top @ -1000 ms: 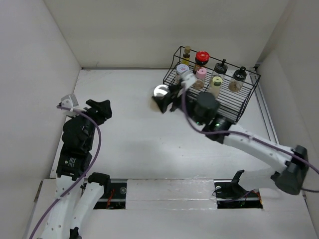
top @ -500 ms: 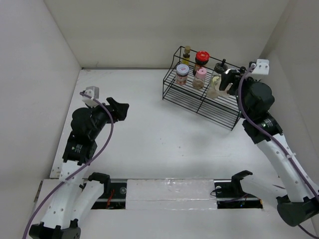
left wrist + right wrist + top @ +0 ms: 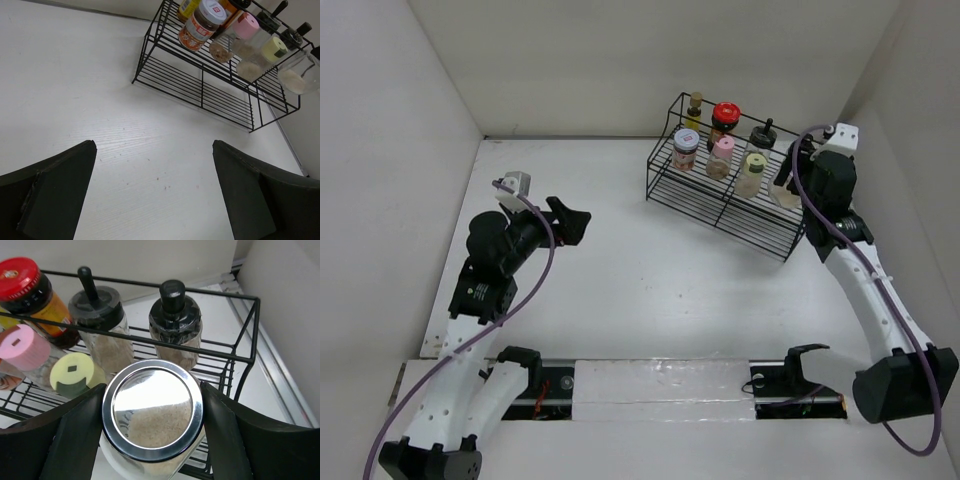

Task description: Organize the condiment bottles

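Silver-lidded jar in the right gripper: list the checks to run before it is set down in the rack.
1. Grip: right gripper has a finger on each side of the silver-lidded jar: ok.
2. Free shelf in the rack to the right of the pale yellow-capped bottle: ok.
3. Gap to the black pump bottle behind: cannot tell.
4. Jar base seated on the wires: cannot tell.
5. Left gripper open, empty, away from the rack: ok.

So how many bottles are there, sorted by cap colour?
Black-capped bottles: 2
Red-capped jar: 1
Pink-capped bottle: 1
Pale-yellow-capped bottle: 1
Bluish-white-capped jar: 1
Brown-capped bottle: 1
Silver-lidded jar: 1
Total: 8
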`<state>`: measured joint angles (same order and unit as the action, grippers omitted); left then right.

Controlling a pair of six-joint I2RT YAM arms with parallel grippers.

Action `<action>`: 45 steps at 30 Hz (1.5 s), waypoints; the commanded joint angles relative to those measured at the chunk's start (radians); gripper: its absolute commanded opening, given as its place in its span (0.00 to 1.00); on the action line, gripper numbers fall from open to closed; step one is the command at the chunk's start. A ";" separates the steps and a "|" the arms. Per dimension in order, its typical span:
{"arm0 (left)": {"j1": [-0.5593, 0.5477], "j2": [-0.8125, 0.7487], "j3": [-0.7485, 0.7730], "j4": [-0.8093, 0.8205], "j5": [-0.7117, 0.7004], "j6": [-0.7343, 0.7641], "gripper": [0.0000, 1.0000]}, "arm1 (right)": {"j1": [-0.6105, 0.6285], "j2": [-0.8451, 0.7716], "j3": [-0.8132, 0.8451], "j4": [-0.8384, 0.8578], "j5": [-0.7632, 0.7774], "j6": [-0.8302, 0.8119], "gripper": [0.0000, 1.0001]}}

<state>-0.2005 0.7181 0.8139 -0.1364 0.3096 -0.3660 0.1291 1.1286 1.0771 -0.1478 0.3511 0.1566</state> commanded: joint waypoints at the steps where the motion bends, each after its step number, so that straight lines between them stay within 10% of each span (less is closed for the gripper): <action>1: 0.006 0.010 0.002 0.055 0.031 0.015 1.00 | -0.022 0.009 0.000 0.169 -0.040 0.027 0.56; 16: 0.006 0.020 0.002 0.055 0.040 0.015 1.00 | -0.031 0.102 -0.069 0.257 -0.009 0.046 0.61; 36: 0.006 0.020 0.002 0.064 0.040 0.006 1.00 | -0.002 -0.033 -0.077 0.208 -0.006 0.055 1.00; 45: 0.006 -0.017 0.002 0.073 -0.006 -0.033 1.00 | 0.062 -0.200 -0.034 0.128 -0.257 0.046 1.00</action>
<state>-0.2005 0.7368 0.8139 -0.1139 0.3199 -0.3801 0.1509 0.9901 0.9890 -0.0124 0.2367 0.2062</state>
